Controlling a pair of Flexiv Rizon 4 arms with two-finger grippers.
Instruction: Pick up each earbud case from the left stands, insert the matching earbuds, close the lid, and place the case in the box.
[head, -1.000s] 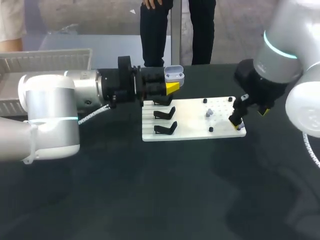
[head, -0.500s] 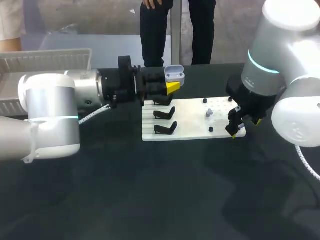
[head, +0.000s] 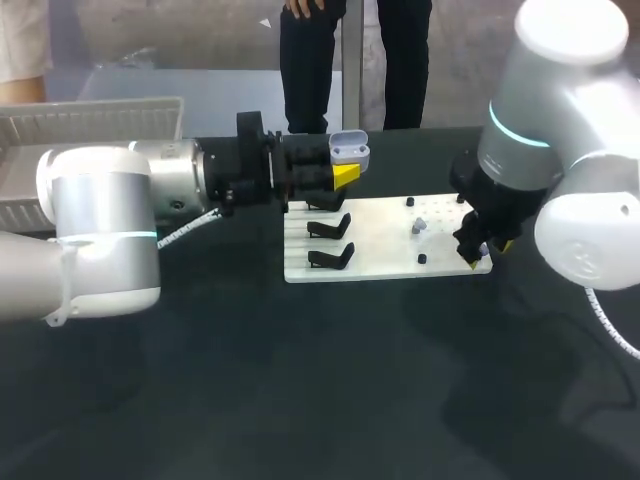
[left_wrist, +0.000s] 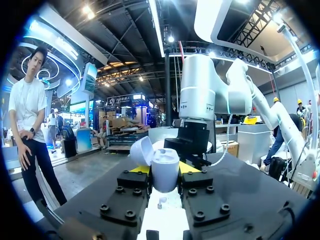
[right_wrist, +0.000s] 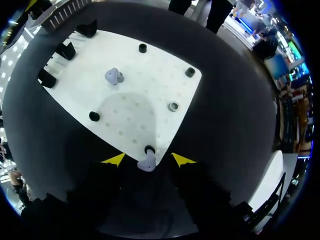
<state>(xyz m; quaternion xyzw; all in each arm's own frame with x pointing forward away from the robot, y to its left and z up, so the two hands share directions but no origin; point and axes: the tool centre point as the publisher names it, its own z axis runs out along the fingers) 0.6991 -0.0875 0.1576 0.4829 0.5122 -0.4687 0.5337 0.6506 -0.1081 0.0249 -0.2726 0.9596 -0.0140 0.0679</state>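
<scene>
The left end effector grips the open earbud case above the far left corner of the white board. The right end effector is open around an earbud at its near right corner. I think it must squeeze and lift next.

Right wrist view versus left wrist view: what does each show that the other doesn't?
Only the right wrist view: the right gripper, open, with a small pale earbud between its fingers at the flat white board's corner. Only the left wrist view: the left gripper shut on the open pale lavender earbud case, and the white right arm ahead. Both: the white board and a second loose earbud on it.
</scene>
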